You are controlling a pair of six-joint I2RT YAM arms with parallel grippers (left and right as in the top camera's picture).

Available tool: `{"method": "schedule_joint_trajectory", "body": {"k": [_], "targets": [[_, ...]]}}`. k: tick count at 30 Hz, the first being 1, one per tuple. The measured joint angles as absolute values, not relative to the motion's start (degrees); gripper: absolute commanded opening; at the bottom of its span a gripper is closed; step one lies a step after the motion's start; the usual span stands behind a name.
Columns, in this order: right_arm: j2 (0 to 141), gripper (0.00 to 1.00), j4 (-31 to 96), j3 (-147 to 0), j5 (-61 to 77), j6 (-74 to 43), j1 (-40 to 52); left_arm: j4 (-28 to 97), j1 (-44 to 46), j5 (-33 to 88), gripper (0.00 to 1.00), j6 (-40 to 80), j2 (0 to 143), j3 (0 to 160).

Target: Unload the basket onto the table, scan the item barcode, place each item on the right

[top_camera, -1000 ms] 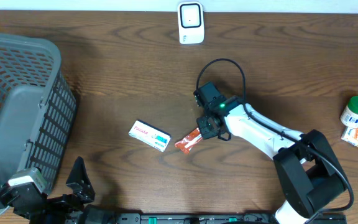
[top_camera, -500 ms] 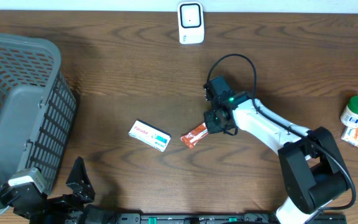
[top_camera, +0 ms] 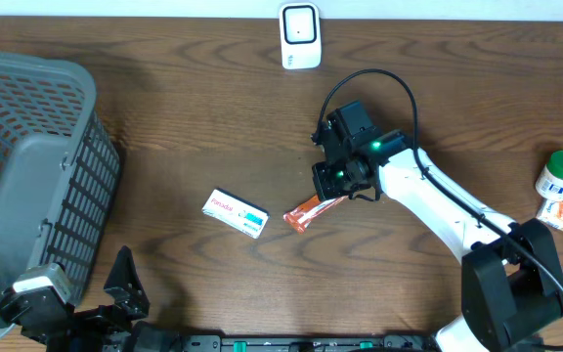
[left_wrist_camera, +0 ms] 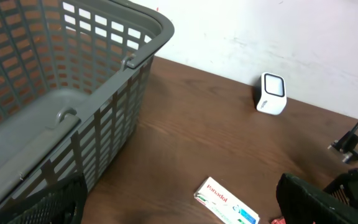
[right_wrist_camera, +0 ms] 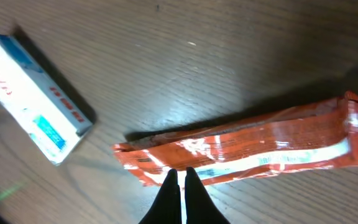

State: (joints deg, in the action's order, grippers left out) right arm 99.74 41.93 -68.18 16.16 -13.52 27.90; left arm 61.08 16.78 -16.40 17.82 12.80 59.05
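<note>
An orange snack packet (top_camera: 310, 211) (right_wrist_camera: 247, 149) lies near the table centre, casting a shadow on the wood. My right gripper (top_camera: 333, 198) (right_wrist_camera: 180, 173) is shut above the packet, holding nothing. The white barcode scanner (top_camera: 300, 36) (left_wrist_camera: 272, 94) stands upright at the table's far edge, well beyond the packet. A white Panadol box (top_camera: 236, 212) (left_wrist_camera: 227, 202) (right_wrist_camera: 33, 93) lies flat to the left of the packet. My left gripper (top_camera: 117, 291) (left_wrist_camera: 179, 208) rests open at the near left edge, holding nothing.
A large grey mesh basket (top_camera: 27, 166) (left_wrist_camera: 135, 56) fills the left side. At the far right stand a green-capped white bottle (top_camera: 562, 174) and a small orange packet (top_camera: 561, 215). A black cable loops over the right arm.
My right gripper has moved away from the front edge and slightly right, leaving the orange packet on the table. The left arm and the Panadol box have stayed put.
</note>
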Motion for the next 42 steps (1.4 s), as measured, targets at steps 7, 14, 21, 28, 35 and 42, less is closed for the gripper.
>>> {"method": "schedule_joint_trajectory", "body": {"k": [7,14,21,28,35,42], "targets": [[101.73,0.01,41.78,-67.70,11.60,-13.58,27.90,61.08,16.78,-16.40,0.98,17.82,12.80,59.05],[106.89,0.01,41.15,-67.59,10.22,-13.87,27.90,61.08,16.78,-16.40,0.97,17.82,12.80,59.05],[107.96,0.01,41.12,-67.53,11.18,-13.96,27.99,61.08,16.78,-16.40,0.97,17.82,12.80,59.05],[105.56,0.02,40.29,-67.33,17.67,-11.00,30.72,61.08,16.78,-16.40,0.97,17.82,12.80,59.05],[102.74,0.02,32.23,-67.33,19.07,-10.87,31.42,61.08,16.78,-16.40,0.97,17.82,12.80,59.05],[106.85,0.01,27.20,-67.33,18.13,-12.23,34.04,61.08,16.78,-16.40,0.97,17.82,12.80,59.05]]}}
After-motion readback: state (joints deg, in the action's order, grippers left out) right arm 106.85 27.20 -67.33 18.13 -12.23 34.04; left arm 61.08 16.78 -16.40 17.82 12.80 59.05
